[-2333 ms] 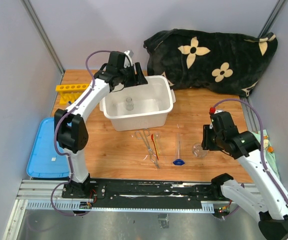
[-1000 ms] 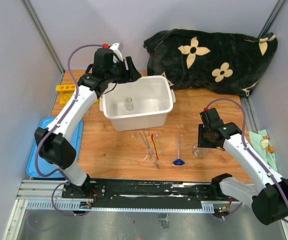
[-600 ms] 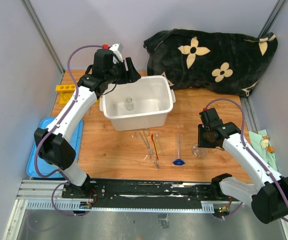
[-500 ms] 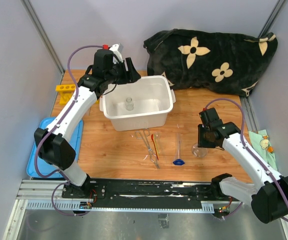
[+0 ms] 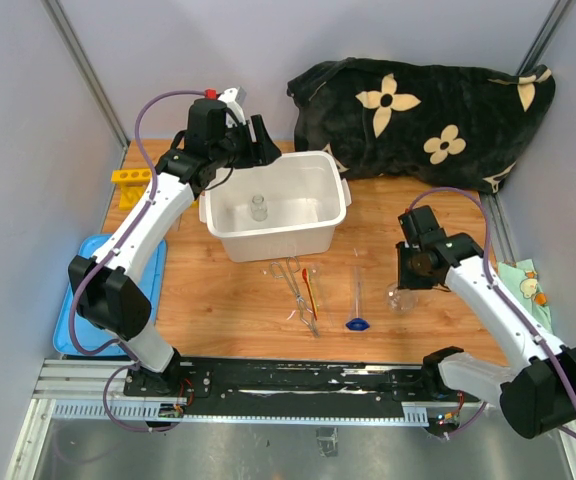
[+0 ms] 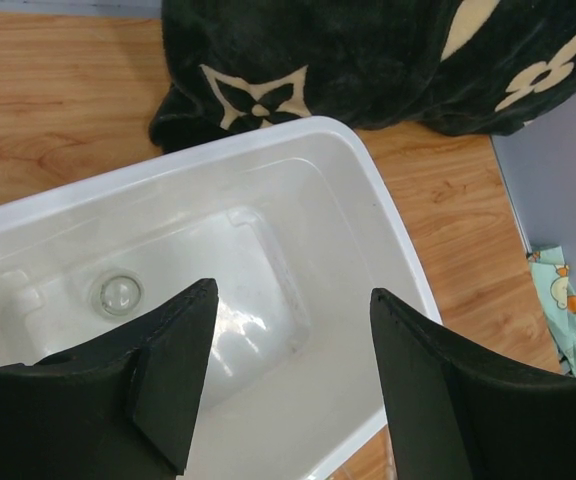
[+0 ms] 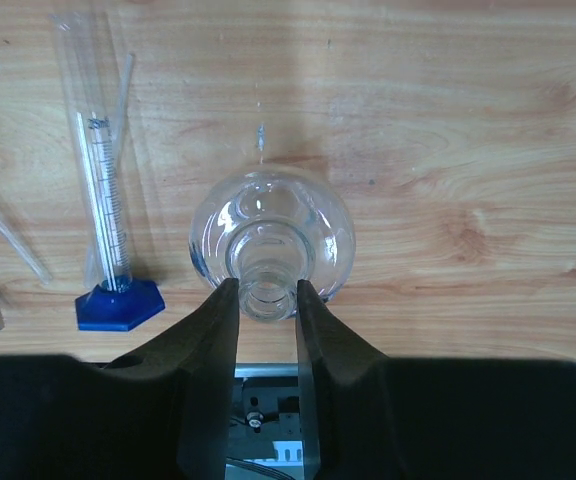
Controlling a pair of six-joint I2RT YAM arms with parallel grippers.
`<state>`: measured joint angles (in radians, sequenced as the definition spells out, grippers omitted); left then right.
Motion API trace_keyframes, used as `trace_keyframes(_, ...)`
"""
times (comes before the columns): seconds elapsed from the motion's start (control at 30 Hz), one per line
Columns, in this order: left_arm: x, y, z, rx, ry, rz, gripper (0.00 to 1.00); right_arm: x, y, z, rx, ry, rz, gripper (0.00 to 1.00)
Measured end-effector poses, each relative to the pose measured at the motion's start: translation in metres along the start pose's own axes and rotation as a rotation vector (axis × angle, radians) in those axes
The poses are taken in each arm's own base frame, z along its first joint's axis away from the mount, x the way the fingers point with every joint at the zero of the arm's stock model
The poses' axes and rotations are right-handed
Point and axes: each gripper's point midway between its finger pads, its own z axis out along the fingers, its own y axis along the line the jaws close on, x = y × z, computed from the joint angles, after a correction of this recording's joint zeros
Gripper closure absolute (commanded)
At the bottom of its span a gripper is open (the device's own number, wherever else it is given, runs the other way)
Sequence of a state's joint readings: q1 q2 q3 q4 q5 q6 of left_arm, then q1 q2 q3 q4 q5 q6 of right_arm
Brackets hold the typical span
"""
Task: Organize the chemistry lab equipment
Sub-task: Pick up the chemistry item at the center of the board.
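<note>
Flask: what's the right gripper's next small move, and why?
Probably close firmly on the neck of the flask, then lift straight up. The right gripper has a finger on each side of the neck, at or near contact, and the flask stands upright on the table. The cylinder is close beside it, so dragging sideways might knock it.

Top overhead, wide; wrists close, downward; overlap at bin (image 5: 230, 240), flask (image 7: 271, 245).
</note>
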<state>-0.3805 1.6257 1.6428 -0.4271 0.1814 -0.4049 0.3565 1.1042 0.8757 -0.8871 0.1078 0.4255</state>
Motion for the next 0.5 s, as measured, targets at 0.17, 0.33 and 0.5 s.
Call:
trace_keyframes(0.17, 0.0, 0.001, 0.0, -0.005, -0.002, 0.0, 0.32, -0.036, 0.002, -0.037, -0.006, -0.085, -0.017, 1.0)
trace_keyframes(0.33, -0.001, 0.004, 0.0, -0.021, -0.008, -0.001, 0.32, -0.084, 0.011, -0.085, -0.045, -0.22, -0.025, 1.0)
trace_keyframes(0.5, -0.003, 0.007, 0.001, -0.04, -0.016, -0.004, 0.32, -0.124, 0.021, -0.127, -0.087, -0.318, -0.04, 1.0)
